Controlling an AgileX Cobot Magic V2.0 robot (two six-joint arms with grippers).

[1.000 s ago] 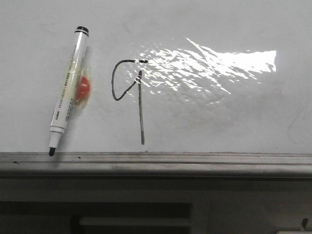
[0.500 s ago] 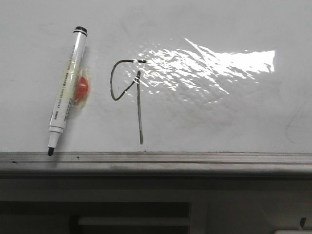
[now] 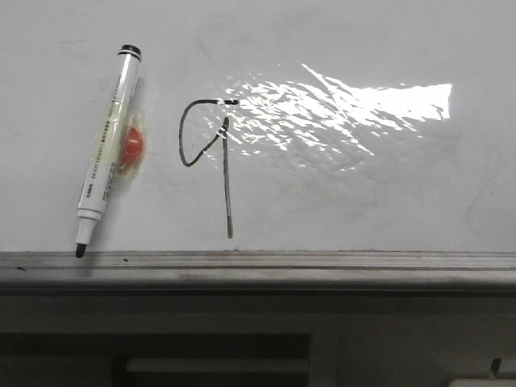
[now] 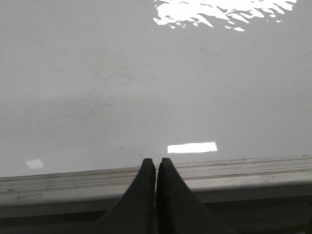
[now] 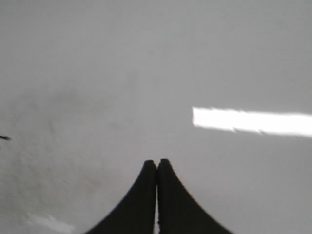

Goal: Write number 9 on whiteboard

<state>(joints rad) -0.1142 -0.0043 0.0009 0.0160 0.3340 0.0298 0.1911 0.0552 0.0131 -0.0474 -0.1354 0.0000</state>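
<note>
The number 9 (image 3: 226, 173) is drawn in thin black marker on the whiteboard (image 3: 363, 201), an open loop at the left of a long straight stem. A white marker (image 3: 107, 151) with a black tip lies slanted to the left of it, over a red magnet (image 3: 131, 145). Neither gripper shows in the front view. My left gripper (image 4: 156, 161) is shut and empty, over the grey tray rail (image 4: 243, 170). My right gripper (image 5: 157, 162) is shut and empty over bare whiteboard (image 5: 146, 73).
The grey metal tray rail (image 3: 322, 270) runs along the board's near edge. Bright glare (image 3: 339, 109) covers the board right of the figure. Faint grey smudges (image 5: 44, 126) show in the right wrist view. A dark table frame (image 3: 242, 355) lies below the rail.
The whole front view has shifted slightly to the left. The marker and the figure keep their places relative to each other.
</note>
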